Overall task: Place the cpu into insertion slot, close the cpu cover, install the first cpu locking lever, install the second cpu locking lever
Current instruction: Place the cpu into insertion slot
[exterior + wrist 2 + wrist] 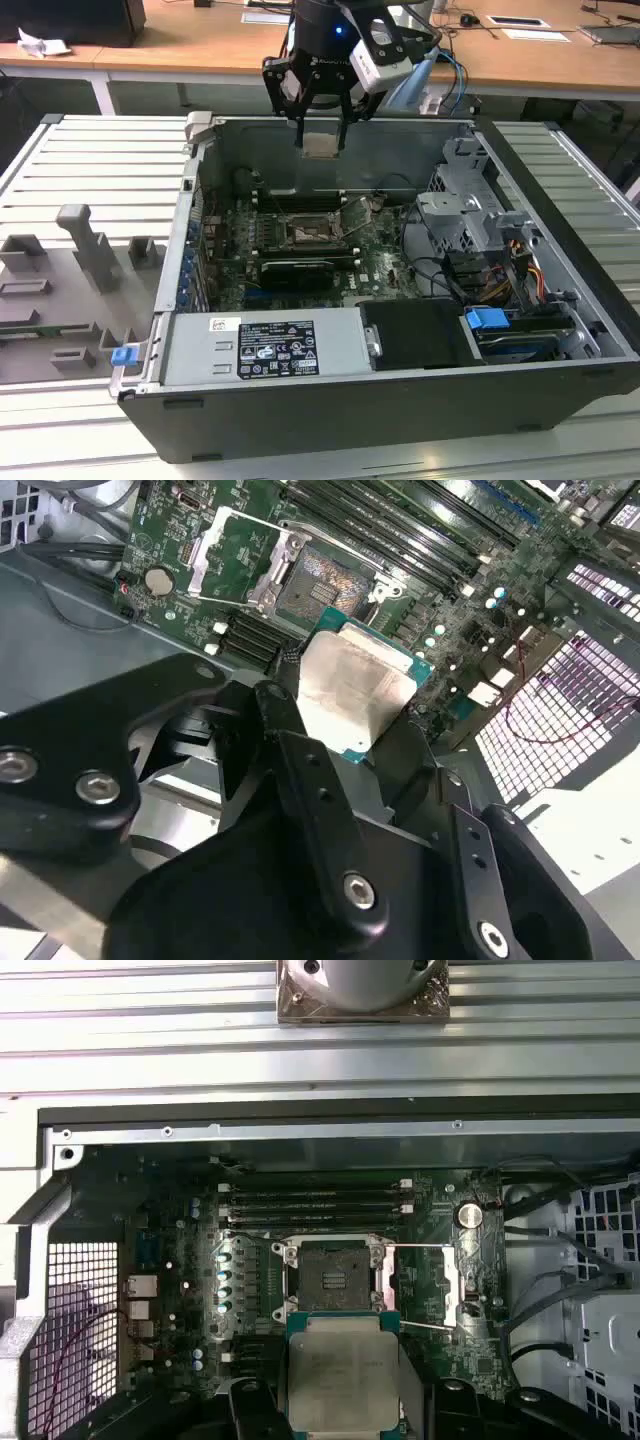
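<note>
Dull silver metal, tan at the edge: in the exterior view the cpu point(320, 143) hangs pinched in the black gripper point(320, 138), over the far wall of the open computer case point(400, 420). The insertion slot point(314, 232) sits down on the green board, well apart from the chip and unfilled. The cpu cover point(357, 224) is tilted up on the exterior view's right of the slot. A grey power supply point(265, 348) lies along the near wall. The case rests on a grooved metal table point(90, 170).

Second wrist view: the cpu point(350, 692) has its silver top towards the camera and a teal rim showing. The gripper point(350, 718) is closed onto its two opposite edges, and the black fingers point(287, 720) press the sides. Beyond it the insertion slot point(322, 580) shows a bare pin field, with the cpu cover point(235, 548) swung open beside it.

First wrist view: the cpu point(340, 1375) is held flat in the gripper point(345, 1405), facing the board. The insertion slot point(335, 1278) is open, the cpu cover point(425, 1285) is folded out beside it, and the memory slots point(315, 1200) lie just past it.
</note>
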`<state>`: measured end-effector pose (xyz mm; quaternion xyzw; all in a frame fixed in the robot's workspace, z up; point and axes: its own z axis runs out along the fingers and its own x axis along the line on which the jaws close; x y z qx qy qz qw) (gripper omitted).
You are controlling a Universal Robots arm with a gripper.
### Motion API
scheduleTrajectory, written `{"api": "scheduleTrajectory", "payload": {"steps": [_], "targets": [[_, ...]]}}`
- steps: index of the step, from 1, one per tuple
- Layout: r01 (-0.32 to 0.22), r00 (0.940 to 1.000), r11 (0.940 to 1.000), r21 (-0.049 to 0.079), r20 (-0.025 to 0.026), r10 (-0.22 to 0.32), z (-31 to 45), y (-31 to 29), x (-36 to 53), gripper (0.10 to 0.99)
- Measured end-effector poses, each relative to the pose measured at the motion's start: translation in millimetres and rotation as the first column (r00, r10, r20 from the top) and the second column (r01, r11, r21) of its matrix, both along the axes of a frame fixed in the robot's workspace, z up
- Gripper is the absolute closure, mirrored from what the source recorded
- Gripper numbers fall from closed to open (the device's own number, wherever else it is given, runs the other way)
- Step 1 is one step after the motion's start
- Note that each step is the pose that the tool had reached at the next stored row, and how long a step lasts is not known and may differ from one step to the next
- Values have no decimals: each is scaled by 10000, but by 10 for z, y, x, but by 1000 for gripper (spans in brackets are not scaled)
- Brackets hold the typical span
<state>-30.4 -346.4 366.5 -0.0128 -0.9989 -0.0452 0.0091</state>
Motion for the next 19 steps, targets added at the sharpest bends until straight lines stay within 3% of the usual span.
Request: {"api": "scheduleTrajectory", "payload": {"steps": [6, 10, 13, 17, 19], "targets": [[463, 9989, 9989, 55, -1, -463, -2, -1, 0, 549], [1054, 9944, 9944, 47, 0, -1054, -7, -1, 1, 549], [1105, 9939, 9939, 49, 1, -1105, -10, -1, 0, 549], [2073, 9783, 9783, 42, 1, -2073, -36, -1, 0, 549], [2229, 9748, 9748, 43, 1, -2229, -43, -1, -17, 549]]}}
